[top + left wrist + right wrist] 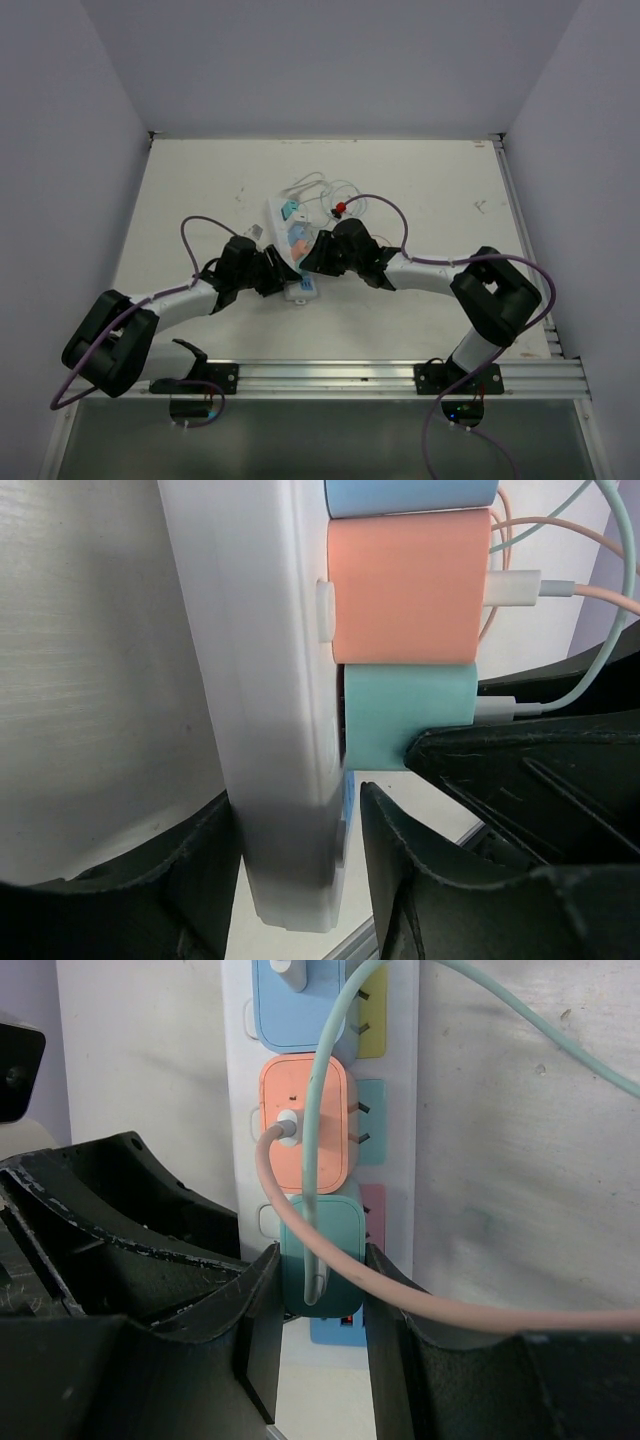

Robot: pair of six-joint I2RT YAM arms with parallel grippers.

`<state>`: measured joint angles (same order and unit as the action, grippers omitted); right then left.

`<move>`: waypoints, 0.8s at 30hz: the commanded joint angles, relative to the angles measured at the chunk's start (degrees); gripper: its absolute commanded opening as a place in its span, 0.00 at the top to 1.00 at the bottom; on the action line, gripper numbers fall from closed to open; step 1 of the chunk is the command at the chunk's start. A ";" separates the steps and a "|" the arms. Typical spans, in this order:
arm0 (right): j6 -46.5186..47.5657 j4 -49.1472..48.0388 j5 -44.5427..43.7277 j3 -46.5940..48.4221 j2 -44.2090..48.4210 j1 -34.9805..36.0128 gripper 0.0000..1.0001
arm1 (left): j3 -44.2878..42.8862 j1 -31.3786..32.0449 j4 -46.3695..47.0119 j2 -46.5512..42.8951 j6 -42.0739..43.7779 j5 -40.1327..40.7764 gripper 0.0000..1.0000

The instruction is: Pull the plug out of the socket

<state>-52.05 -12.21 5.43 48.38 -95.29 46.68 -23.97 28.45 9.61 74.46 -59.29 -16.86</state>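
The socket [283, 228] is a long white power strip lying mid-table. In the left wrist view the socket [265, 700] shows edge-on, and my left gripper [300, 870] is closing across its near end. Blue, orange [303, 1125] and teal plugs sit in a row on it. My right gripper [320, 1280] is shut on the teal plug [322, 1235], one finger on each side. In the left wrist view a thin dark gap shows between the teal plug [405, 715] and the strip. From above, both grippers [278, 272] [314, 254] meet at the strip's near end.
Thin pink and teal cables [330, 1080] run from the plugs and coil behind the strip [320, 190] beside a small red part [340, 208]. Pale walls enclose three sides. An aluminium rail [330, 375] runs along the near edge.
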 commanded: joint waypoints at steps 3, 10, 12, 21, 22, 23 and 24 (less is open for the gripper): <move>-0.42 4.82 -0.16 -0.57 -1.57 -0.27 1.00 | 0.49 1.35 2.96 -1.15 2.95 -0.54 0.55; -0.07 5.00 0.28 0.05 -1.48 -0.27 1.00 | 0.41 1.52 3.40 -0.28 3.56 -0.36 0.91; 0.11 5.35 0.28 0.05 -1.22 -0.27 1.00 | 0.15 1.52 2.88 -0.36 3.56 -0.19 1.00; 0.37 9.04 -1.12 1.36 2.12 -0.27 1.00 | -4.33 1.61 -11.52 -1.68 4.97 7.18 1.00; 0.37 9.13 -1.21 1.45 2.30 -0.27 1.00 | -4.60 1.70 -12.58 -2.03 4.97 7.98 1.00; 0.37 9.30 -1.30 1.54 2.56 -0.44 1.00 | -5.21 1.70 -14.94 -2.56 5.23 9.03 1.00; 0.37 9.57 -1.30 1.54 2.73 -0.71 1.00 | -5.56 1.70 -16.19 -2.82 5.23 10.78 1.00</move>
<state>-52.07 -9.58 5.61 48.90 -94.48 46.46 -27.31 29.98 1.50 73.63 -57.21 -12.75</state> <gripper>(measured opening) 0.363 0.427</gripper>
